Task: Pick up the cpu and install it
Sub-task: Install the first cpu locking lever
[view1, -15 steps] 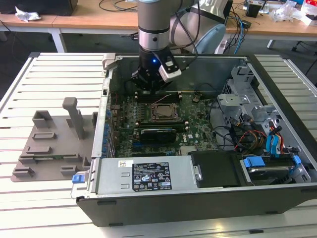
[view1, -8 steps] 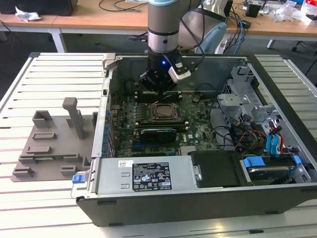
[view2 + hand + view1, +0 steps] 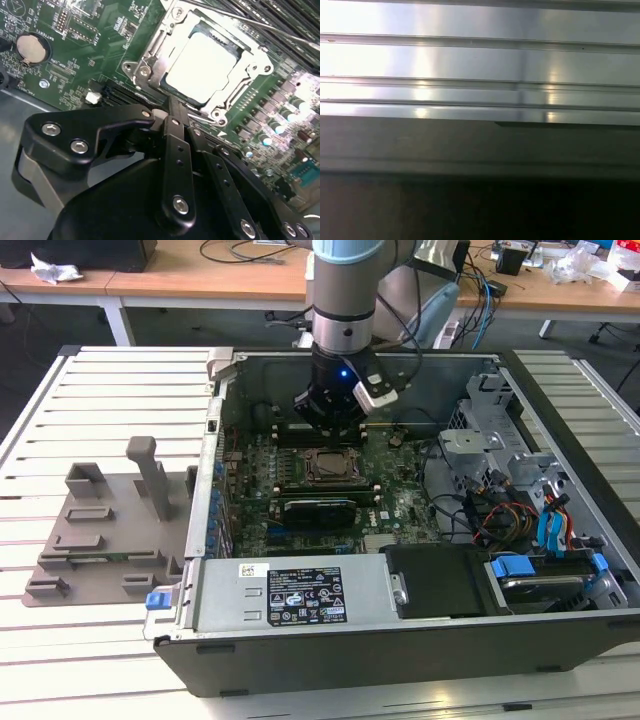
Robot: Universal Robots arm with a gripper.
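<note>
- Since the cpu (image 3: pixel 200 65) already lies flat inside the metal socket frame (image 3: pixel 150 60) on the motherboard (image 3: pixel 385 500), the relation that matters is the gripper (image 3: pixel 330 425) standing just above and beside that socket, not around the chip.
- In the exterior view the gripper hangs inside the open computer case (image 3: pixel 350 640), over the part of the motherboard toward the case's far wall, with the socket (image 3: pixel 328 466) directly below its tip.
- In the second wrist view the black fingers (image 3: pixel 176 135) look drawn together to a point and carry nothing; their tips sit just short of the socket frame's near edge, apart from the silver chip.
- The chip is square, so no long axis governs; its sides run parallel with the frame.
- The grey fixture tray (image 3: pixel 100 530) rests on the slatted table (image 3: pixel 60 440), well apart, at the exterior view's left.
</note>
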